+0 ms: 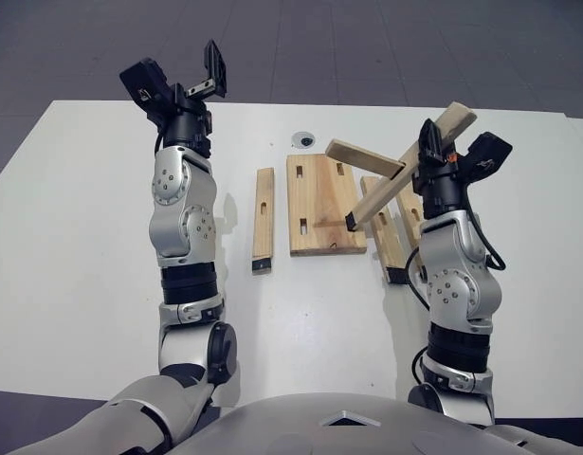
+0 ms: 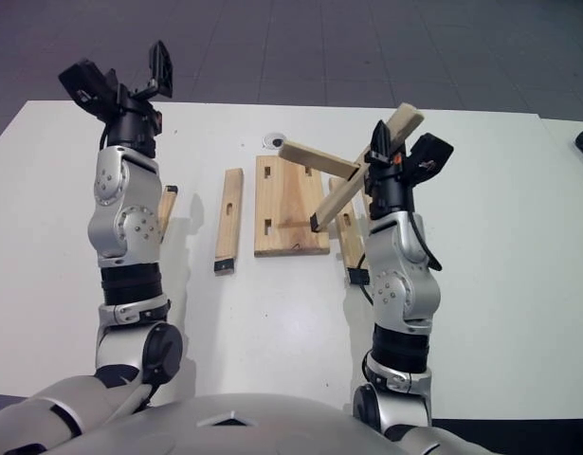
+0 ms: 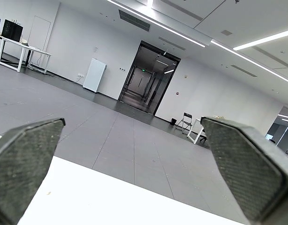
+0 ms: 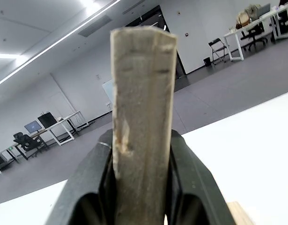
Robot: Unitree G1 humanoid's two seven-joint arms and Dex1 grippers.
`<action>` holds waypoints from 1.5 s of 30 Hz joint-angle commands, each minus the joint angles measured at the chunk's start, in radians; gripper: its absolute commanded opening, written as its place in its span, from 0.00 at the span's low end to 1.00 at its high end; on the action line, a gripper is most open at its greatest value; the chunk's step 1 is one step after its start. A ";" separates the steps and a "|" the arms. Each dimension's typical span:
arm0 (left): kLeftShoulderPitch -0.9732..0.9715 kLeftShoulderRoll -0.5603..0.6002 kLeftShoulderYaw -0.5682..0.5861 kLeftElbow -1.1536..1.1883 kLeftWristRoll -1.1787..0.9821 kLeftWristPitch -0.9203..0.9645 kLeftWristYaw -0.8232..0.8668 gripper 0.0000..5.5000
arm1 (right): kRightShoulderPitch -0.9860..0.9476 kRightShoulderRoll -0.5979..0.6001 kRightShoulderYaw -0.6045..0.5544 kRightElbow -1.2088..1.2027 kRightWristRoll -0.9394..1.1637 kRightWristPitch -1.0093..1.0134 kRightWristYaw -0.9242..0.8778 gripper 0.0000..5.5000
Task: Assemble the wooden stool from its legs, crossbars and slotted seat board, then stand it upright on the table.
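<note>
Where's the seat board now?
Eye views: seat board flat on the table, between a loose leg on its left and the right gripper's held leg.

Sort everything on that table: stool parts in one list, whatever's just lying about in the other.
Stool parts:
- leg with crossbar, held in the right gripper
- slotted seat board, flat on the table
- loose leg left of the board
- wooden pieces right of the board
- another wooden piece farther left

Lying about:
- round port in the table top
</note>
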 commanded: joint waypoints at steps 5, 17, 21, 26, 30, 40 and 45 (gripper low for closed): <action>-0.045 -0.020 0.000 -0.084 -0.024 0.050 0.068 0.98 | 0.131 -0.029 0.071 0.006 -0.082 0.134 -0.009 0.18; -0.028 -0.037 0.008 -0.190 -0.042 0.098 0.141 0.98 | 0.272 -0.256 0.149 0.049 -0.061 0.270 0.219 0.18; -0.021 -0.042 0.004 -0.202 -0.041 0.101 0.153 0.98 | 0.314 -0.354 0.214 0.097 -0.104 0.285 0.290 0.18; -0.021 -0.041 -0.002 -0.206 -0.038 0.102 0.152 0.98 | 0.289 -0.371 0.210 0.199 -0.094 0.324 0.287 0.19; -0.026 -0.038 0.000 -0.202 -0.036 0.100 0.153 0.98 | 0.274 -0.389 0.226 0.179 -0.060 0.366 0.298 0.19; -0.036 -0.038 0.001 -0.190 -0.032 0.090 0.155 0.98 | 0.200 -0.417 0.264 0.145 -0.052 0.337 0.289 0.19; -0.067 -0.031 0.008 -0.177 -0.040 0.086 0.151 0.98 | 0.101 -0.376 0.228 0.056 -0.022 0.291 0.255 0.19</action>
